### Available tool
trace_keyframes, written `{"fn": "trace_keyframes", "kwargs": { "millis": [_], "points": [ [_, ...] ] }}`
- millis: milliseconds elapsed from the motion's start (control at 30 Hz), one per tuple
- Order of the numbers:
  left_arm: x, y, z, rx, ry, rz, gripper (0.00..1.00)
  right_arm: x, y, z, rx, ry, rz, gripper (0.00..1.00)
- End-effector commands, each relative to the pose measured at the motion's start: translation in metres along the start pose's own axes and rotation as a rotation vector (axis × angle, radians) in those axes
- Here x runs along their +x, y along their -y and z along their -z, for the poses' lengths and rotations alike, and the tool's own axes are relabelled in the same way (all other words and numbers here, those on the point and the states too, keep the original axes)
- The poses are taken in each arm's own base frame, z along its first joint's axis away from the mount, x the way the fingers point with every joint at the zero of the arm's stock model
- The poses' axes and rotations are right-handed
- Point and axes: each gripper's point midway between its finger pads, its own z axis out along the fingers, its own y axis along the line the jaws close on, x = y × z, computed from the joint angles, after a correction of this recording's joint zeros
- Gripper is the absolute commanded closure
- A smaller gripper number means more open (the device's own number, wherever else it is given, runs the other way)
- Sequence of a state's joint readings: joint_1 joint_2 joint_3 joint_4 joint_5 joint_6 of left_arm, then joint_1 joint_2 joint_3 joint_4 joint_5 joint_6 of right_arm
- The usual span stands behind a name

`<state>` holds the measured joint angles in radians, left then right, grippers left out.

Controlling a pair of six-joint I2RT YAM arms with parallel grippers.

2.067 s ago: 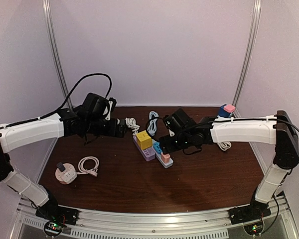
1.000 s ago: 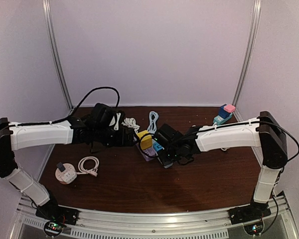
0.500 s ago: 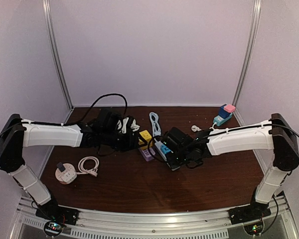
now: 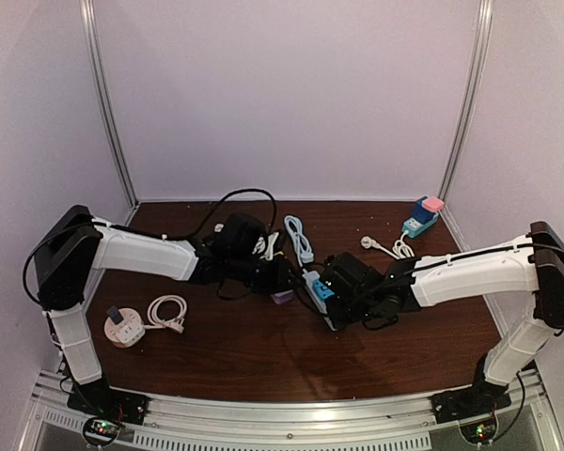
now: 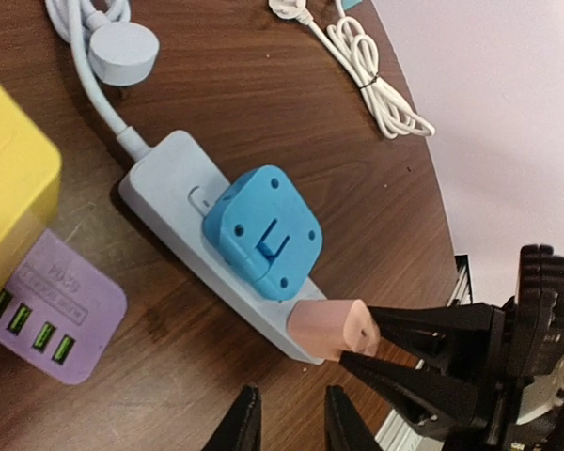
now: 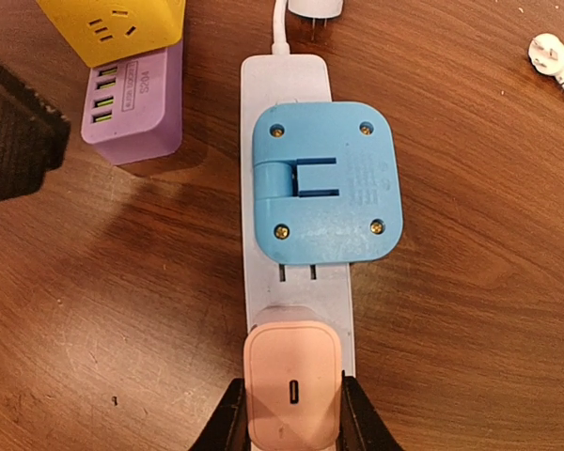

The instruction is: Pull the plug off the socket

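Pink, the plug [image 6: 291, 385] sits in the near end of the white power strip [image 6: 263, 85], and your right gripper [image 6: 289, 418] clamps its sides, ready to draw it out. Your left gripper [image 5: 289, 427] hovers left of the strip, perhaps to steady it; whether it grasps anything, you cannot tell.

My right gripper [image 6: 292, 395] has its two fingers [image 6: 227, 421] pressed against either side of the pink plug [image 6: 291, 366], which is seated in the near end of the white power strip [image 6: 287, 80] lying flat on the brown wooden table [image 6: 470, 310]. A blue square adapter [image 6: 324, 183] occupies the strip just beyond the pink plug, not touching it. Left of the strip and apart from it lies a purple USB block [image 6: 133, 99], with a yellow socket cube [image 6: 113, 23] at its far end.
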<state>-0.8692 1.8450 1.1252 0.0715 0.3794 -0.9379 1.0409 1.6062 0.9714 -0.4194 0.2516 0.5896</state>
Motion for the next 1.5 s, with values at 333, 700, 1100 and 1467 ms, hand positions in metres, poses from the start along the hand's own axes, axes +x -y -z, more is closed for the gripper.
{"fn": "trace_keyframes", "kwargs": {
  "millis": [333,700,1100,1467],
  "points": [
    [-0.015,0.029,-0.054,0.14,0.005,-0.012,1.0,0.006,-0.013,0.003,-0.043,0.001,0.001,1.0],
    [-0.012,0.015,-0.081,0.114,-0.027,-0.031,1.0,0.006,-0.02,0.0,-0.062,-0.005,0.002,1.0],
    [0.002,-0.018,-0.089,-0.022,-0.073,-0.026,1.0,-0.002,-0.022,0.001,-0.047,0.003,0.015,1.0],
    [0.022,-0.063,-0.093,-0.226,-0.159,-0.057,1.0,-0.022,-0.02,0.008,-0.001,0.045,0.036,1.0]
  ]
}}
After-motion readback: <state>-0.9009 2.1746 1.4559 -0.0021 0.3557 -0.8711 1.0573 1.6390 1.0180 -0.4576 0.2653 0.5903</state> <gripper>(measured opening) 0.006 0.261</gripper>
